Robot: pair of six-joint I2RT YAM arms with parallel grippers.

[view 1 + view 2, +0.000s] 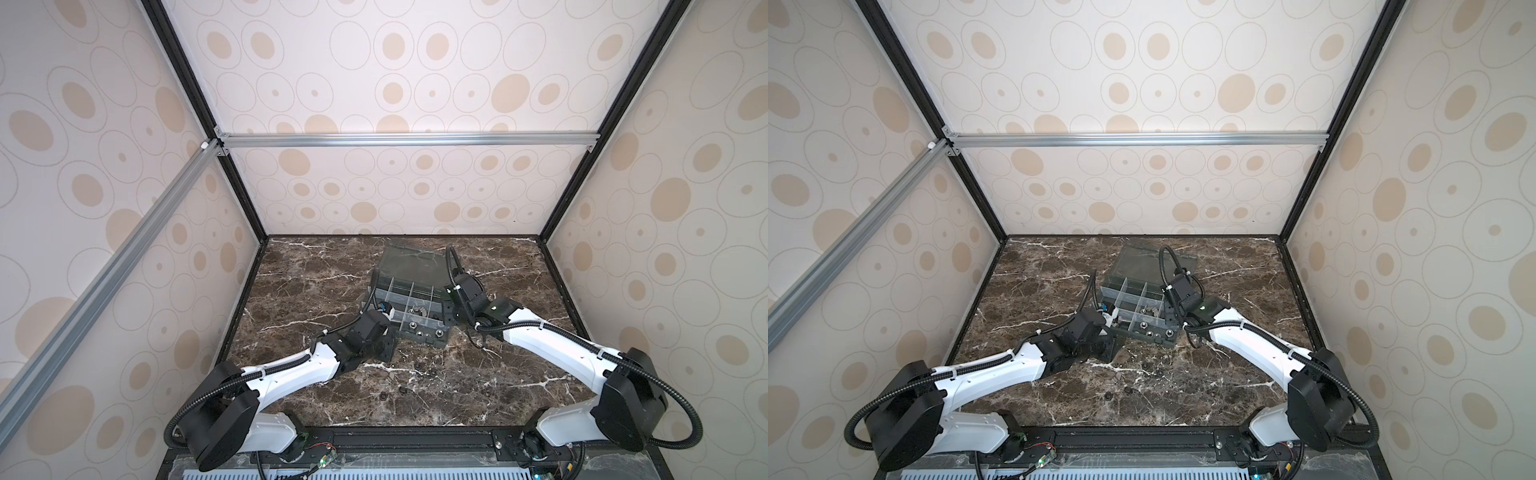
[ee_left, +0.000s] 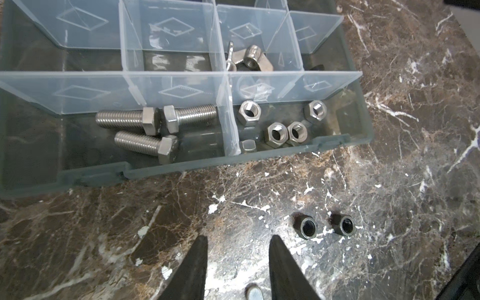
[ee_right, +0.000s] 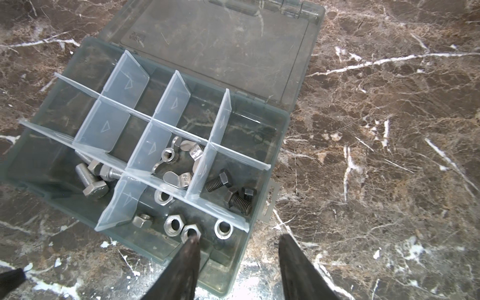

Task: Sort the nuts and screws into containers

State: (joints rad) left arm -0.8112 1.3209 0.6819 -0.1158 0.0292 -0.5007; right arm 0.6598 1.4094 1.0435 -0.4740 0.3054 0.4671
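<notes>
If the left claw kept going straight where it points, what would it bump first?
Probably the organizer box's front wall, near the divider between the silver bolts and hex nuts. Only marble table lies straight between the left gripper and that wall. Tilted downward, it might touch the marble first; its height is unclear.

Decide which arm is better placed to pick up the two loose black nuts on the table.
Left: the black nuts lie just beside the open left gripper, while the right gripper straddles the box's wall.
</notes>
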